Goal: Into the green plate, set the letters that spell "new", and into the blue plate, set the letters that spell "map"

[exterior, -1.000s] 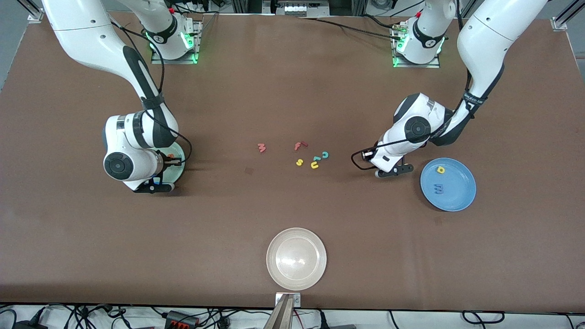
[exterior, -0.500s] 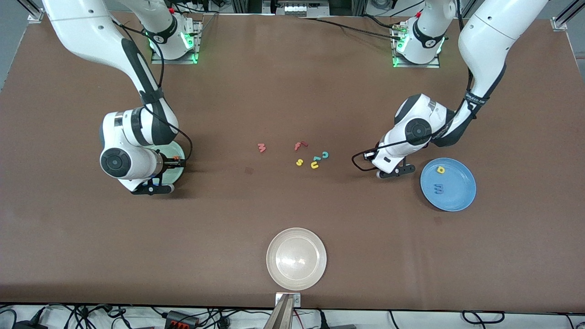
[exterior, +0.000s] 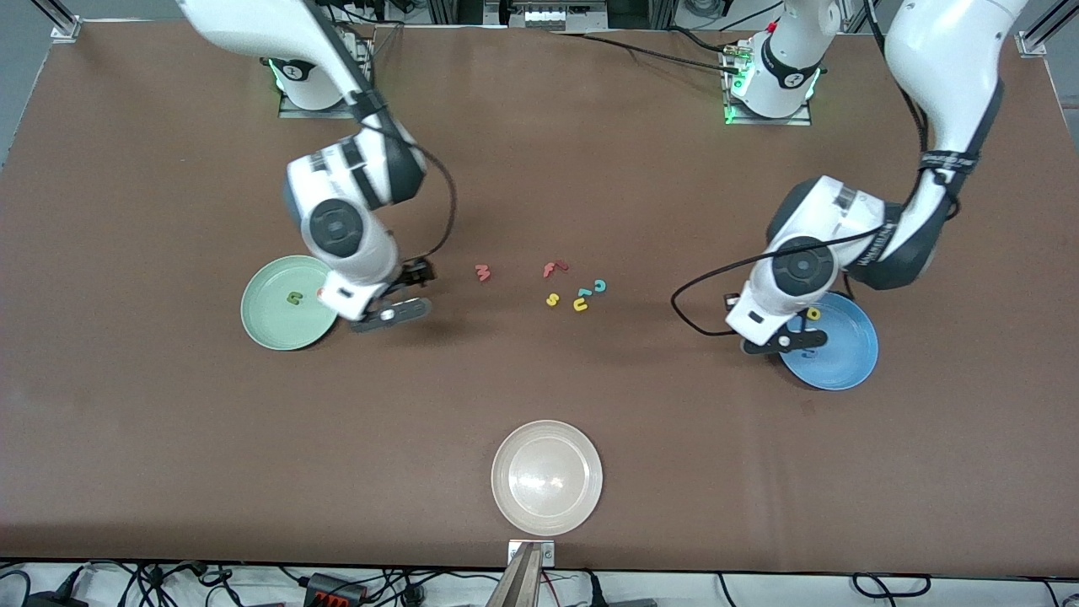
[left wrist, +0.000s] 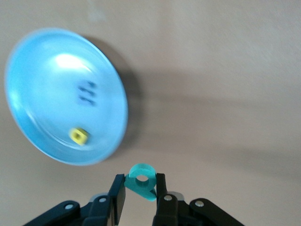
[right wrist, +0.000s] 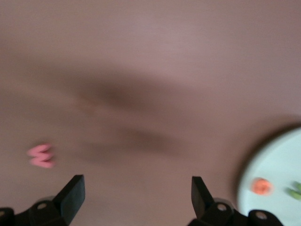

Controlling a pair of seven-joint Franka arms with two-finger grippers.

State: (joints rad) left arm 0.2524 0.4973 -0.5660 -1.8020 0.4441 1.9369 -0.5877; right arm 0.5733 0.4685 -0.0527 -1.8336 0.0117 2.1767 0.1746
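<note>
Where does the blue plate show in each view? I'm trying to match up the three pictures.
Front view: blue plate toward the left arm's end, partly under the left gripper.
Left wrist view: blue plate fills much of the picture.
Right wrist view: not in it.
Shared landmark: the yellow letter in the plate.

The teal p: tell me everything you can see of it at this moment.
The teal p is a small, flat foam-looking letter with a round open loop and a short stem. The left gripper is shut on it, fingers pinching its sides, loop pointing away from the wrist. It hangs in the air by the rim of the blue plate, touching nothing else.
</note>
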